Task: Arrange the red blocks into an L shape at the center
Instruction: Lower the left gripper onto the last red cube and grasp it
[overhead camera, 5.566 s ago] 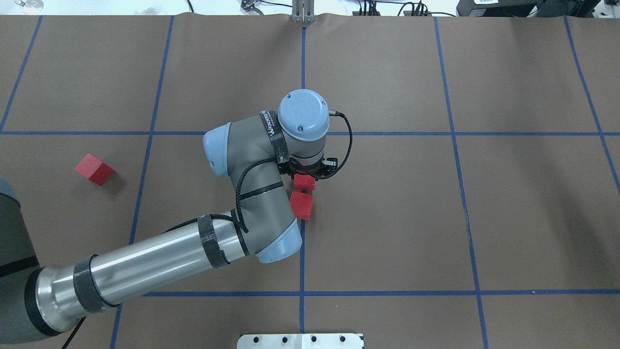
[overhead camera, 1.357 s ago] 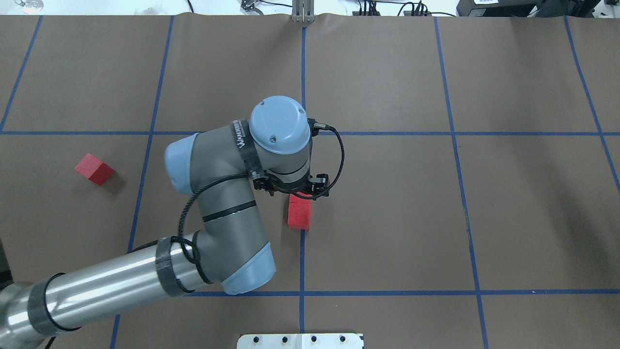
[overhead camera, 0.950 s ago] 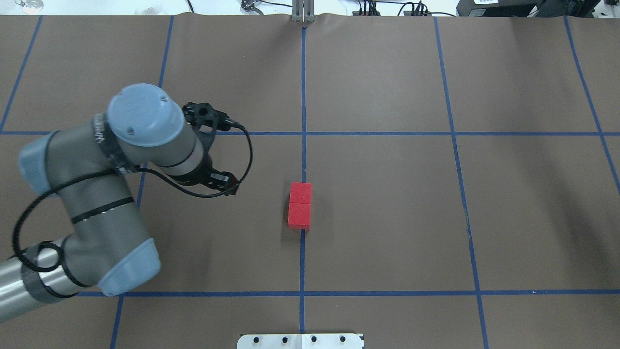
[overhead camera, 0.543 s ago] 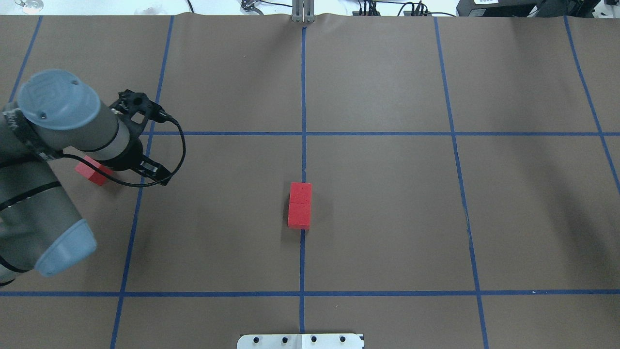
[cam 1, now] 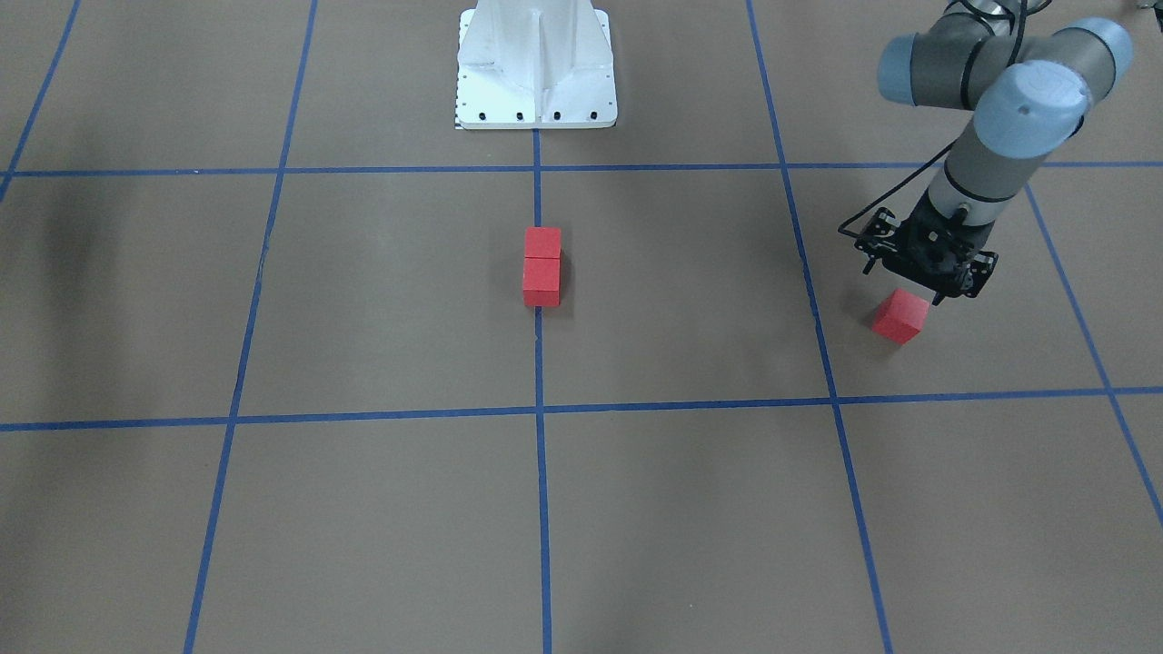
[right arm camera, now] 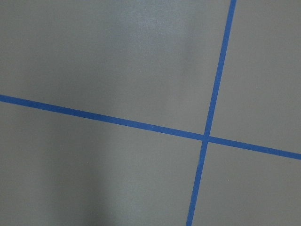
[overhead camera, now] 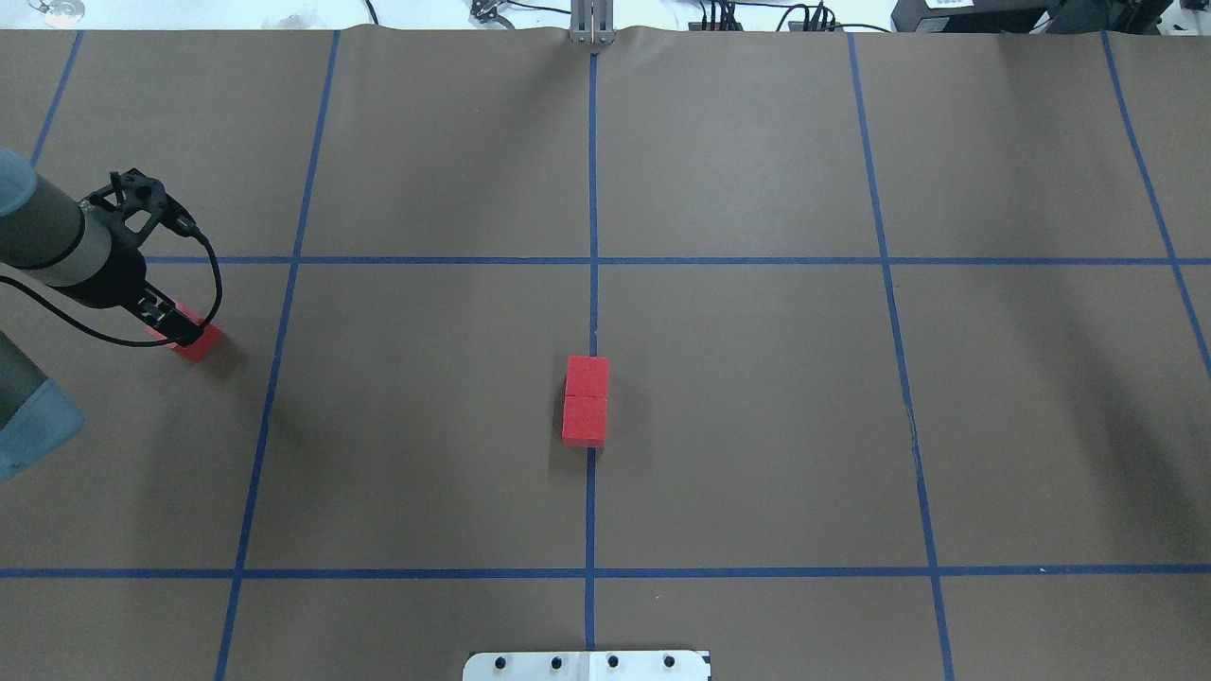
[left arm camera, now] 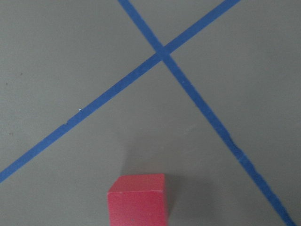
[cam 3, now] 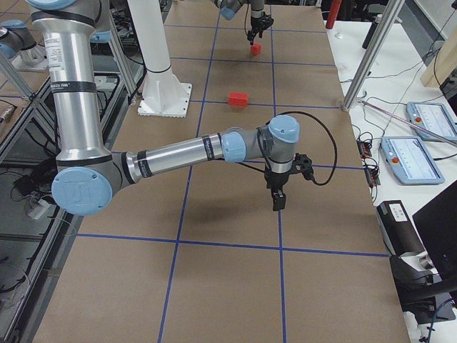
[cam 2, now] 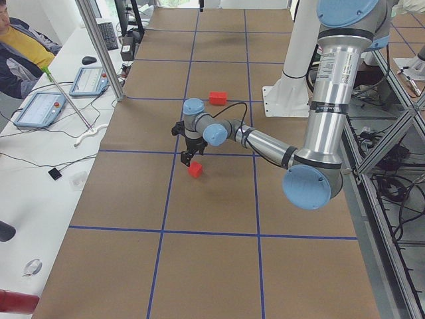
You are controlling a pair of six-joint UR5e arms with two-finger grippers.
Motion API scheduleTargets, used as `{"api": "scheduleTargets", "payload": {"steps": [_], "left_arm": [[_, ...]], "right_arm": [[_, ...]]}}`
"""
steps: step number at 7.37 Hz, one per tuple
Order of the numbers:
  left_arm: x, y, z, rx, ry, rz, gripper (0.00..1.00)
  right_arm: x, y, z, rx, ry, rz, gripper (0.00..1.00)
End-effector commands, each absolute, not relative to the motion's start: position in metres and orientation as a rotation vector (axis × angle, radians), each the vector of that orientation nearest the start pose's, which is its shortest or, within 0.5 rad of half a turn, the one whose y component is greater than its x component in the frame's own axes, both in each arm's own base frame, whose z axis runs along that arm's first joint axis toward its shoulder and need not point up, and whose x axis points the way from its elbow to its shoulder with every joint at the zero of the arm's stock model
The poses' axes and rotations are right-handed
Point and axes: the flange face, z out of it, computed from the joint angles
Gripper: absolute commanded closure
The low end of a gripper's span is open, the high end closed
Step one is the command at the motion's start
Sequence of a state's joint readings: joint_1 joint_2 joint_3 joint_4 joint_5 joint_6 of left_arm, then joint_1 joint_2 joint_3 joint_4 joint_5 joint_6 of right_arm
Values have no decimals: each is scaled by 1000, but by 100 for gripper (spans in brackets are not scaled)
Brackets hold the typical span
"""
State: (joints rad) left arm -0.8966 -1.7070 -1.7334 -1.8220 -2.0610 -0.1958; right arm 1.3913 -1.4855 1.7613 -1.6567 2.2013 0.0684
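Two red blocks (overhead camera: pixel 586 399) sit touching in a short row on the centre grid line; they also show in the front-facing view (cam 1: pixel 541 263). The third red block (overhead camera: pixel 199 342) lies alone at the far left, also in the front-facing view (cam 1: pixel 899 315) and at the bottom of the left wrist view (left arm camera: pixel 137 200). My left gripper (overhead camera: pixel 170 326) hovers just above this block, partly hiding it from overhead, and looks open and empty (cam 1: pixel 931 289). My right gripper (cam 3: pixel 278 200) shows only in the exterior right view, well above bare table; it is open.
Blue tape lines divide the brown table cover into large squares. The white robot base plate (cam 1: pixel 536 73) stands at the robot's edge of the table. A metal post (overhead camera: pixel 591 24) stands at the far edge. A person (cam 2: pixel 20 46) sits beside the table.
My left gripper let go of a block next to the other at the centre. It then swung far left and now hovers over the lone third block.
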Motion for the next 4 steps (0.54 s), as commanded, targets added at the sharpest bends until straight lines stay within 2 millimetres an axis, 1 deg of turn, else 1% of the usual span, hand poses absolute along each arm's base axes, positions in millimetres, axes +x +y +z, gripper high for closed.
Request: {"api": "scheduleTargets", "payload": {"steps": [1,4], "left_arm": [[292,-499,511,272,678,553,0],[294,-499,518,251,676,531,1]], "right_arm": [[-21,-532,538,106,-647,-167,0],[-21,-532,538,106,-647,-167,0]]}}
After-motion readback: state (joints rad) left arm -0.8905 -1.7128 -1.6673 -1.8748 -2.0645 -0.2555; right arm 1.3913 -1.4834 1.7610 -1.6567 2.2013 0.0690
